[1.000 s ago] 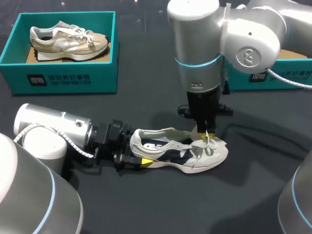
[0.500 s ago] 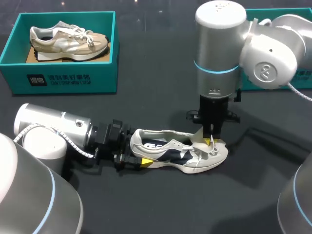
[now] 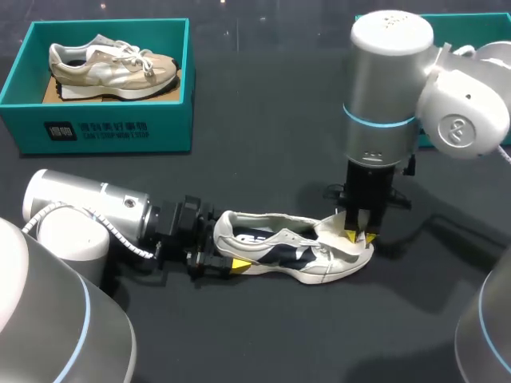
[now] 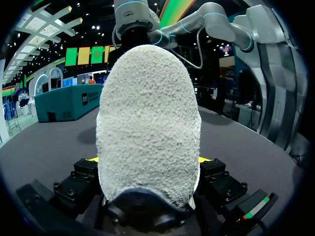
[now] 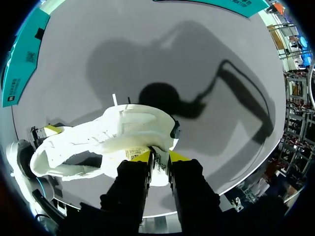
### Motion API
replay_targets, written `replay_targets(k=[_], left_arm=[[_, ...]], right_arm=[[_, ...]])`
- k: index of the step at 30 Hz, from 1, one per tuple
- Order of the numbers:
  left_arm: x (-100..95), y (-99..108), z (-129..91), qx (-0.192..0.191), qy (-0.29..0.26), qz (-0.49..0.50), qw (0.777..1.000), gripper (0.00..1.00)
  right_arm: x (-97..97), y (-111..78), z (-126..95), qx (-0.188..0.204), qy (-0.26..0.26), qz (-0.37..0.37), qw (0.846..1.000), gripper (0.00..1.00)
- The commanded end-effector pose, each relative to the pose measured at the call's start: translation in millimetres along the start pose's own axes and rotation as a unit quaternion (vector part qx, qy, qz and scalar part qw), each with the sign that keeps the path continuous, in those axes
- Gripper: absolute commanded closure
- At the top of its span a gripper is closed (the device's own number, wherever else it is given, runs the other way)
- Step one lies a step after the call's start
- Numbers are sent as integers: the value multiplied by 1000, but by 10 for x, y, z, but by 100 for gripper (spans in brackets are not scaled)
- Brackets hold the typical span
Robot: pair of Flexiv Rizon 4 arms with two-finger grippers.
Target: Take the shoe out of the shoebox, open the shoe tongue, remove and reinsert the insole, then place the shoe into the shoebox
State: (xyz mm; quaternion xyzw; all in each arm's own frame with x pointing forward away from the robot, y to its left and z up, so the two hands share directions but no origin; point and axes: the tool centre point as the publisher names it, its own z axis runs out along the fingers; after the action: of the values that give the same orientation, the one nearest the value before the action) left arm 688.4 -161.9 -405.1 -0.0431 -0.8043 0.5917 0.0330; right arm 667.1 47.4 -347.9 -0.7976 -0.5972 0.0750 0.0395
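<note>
The white shoe (image 3: 291, 251) is sitting out on the dark table (image 3: 263, 128), between the two arms and well apart from both boxes. The left gripper (image 3: 227, 263) is reaching in low from the side and clamping the heel, one yellow tip on each side. In its wrist view the heel is filling almost everything ahead of the fingers. The right gripper (image 3: 359, 236) is hanging straight down over the front of the shoe. Its jaws are standing narrow, pinching the tongue (image 5: 158, 167) between the yellow tips. At the far left a teal box (image 3: 96, 132) is holding a beige shoe (image 3: 112, 68). A second teal box (image 3: 471, 24) is peeking out behind the right arm.
</note>
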Motion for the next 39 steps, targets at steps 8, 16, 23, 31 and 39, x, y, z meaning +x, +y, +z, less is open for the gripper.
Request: replay_targets(k=[8,16,23,31,39], left_arm=[[15,29,8,-1,-1,0,1000,100],[15,29,8,-1,-1,0,1000,100],[15,29,8,-1,-1,0,1000,100],[15,29,8,-1,-1,0,1000,100],[15,29,8,-1,-1,0,1000,100]], right_arm=[[-191,76,-29,-20,-38,39,998,60],[-280,50,-229,-55,-63,56,995,61],[-294,-37,-535,-88,-66,36,993,66],[-150,-195,-910,-144,-112,18,983,70],[-53,-329,-1255,-193,-148,-10,970,96]])
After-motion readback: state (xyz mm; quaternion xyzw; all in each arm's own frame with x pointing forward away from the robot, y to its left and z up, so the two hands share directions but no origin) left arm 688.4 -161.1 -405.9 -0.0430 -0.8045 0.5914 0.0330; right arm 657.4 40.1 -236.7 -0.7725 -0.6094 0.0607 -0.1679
